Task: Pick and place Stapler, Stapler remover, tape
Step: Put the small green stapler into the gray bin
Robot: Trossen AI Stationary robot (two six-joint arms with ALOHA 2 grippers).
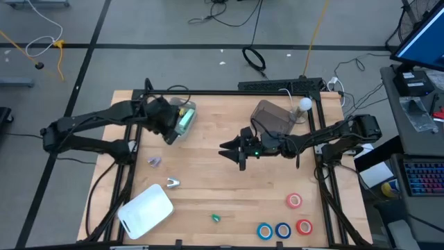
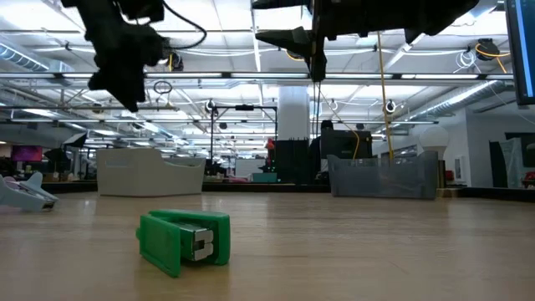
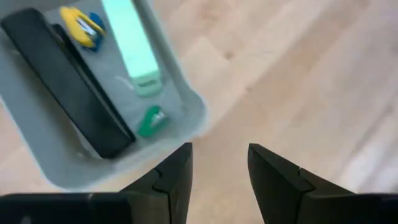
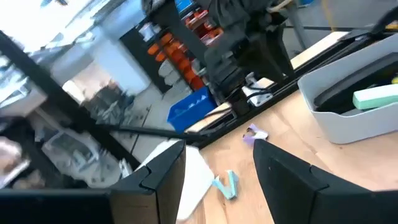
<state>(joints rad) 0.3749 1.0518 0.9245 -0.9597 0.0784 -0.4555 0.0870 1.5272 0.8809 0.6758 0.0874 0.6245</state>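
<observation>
So the pale tray (image 1: pixel 186 117) at the table's far left holds a black stapler (image 3: pixel 65 81) and a mint stapler (image 3: pixel 132 43), long axes parallel, lying along the tray. The left gripper (image 1: pixel 171 133) hovers at its near edge, fingers apart, empty. The right gripper (image 1: pixel 232 151) hangs mid-table, jaws apart, nothing in them. A green stapler remover (image 2: pixel 185 240) lies near the front edge, and four tape rolls (image 1: pixel 295 201) sit at the front right.
</observation>
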